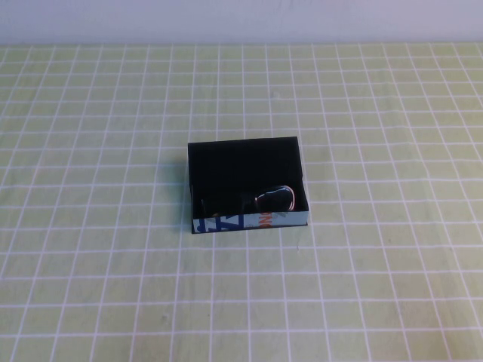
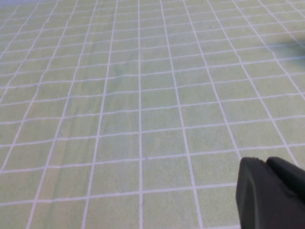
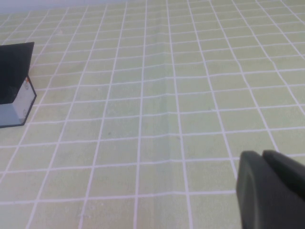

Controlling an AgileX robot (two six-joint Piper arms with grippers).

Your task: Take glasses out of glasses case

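- The case [image 1: 245, 185] sits near the middle of the green checked cloth [image 1: 90, 286], its open top facing up and bare cloth on all four sides of it.
- The cloth's far edge meets a pale wall [image 1: 241, 19]; the other edges run out of the high view.
- The case's long axis runs left to right across the table, with the printed strip on the wall nearest the robot.
- The glasses [image 1: 273, 200] lie inside the case, in its near right part, close against the printed wall. Their long axis seems to run left to right like the case's, though the dark frame blends into the black interior.
- Neither arm appears in the high view, so both claws are well apart from the case.
- The left gripper [image 2: 271, 193] hangs over bare cloth; its claw is clenched.
- The right gripper [image 3: 269, 188] also hangs over bare cloth, with a corner of the case [image 3: 16, 90] far off from it; its claw is clenched too.
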